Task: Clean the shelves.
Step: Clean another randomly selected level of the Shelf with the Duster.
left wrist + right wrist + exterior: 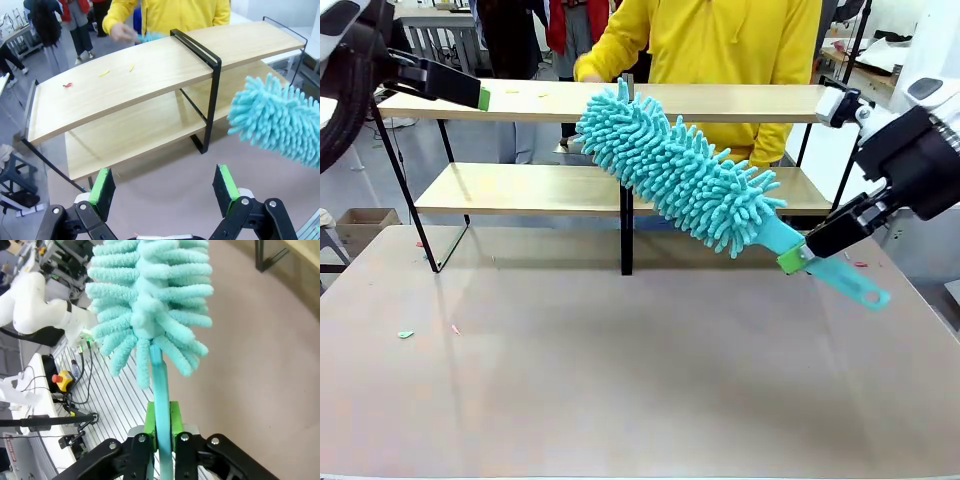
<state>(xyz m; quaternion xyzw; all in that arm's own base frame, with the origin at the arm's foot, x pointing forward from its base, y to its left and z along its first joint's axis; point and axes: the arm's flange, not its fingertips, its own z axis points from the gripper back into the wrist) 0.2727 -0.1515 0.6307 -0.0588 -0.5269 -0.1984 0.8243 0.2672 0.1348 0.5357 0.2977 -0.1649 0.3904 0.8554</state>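
The shelves are two long light-wood boards in a thin black frame with a black centre post, standing across the far half of the table. Small yellow and red scraps lie on the top board's left part. My right gripper is shut on the handle of a turquoise fluffy duster, whose head slants up-left in front of the centre post toward the top board. My left gripper is open and empty, held above the shelves' left end. The duster head shows to its right.
A person in a yellow top stands behind the shelves, one hand at the top board's far edge. Small scraps lie on the grey-beige tabletop at front left. The tabletop in front of the shelves is bare.
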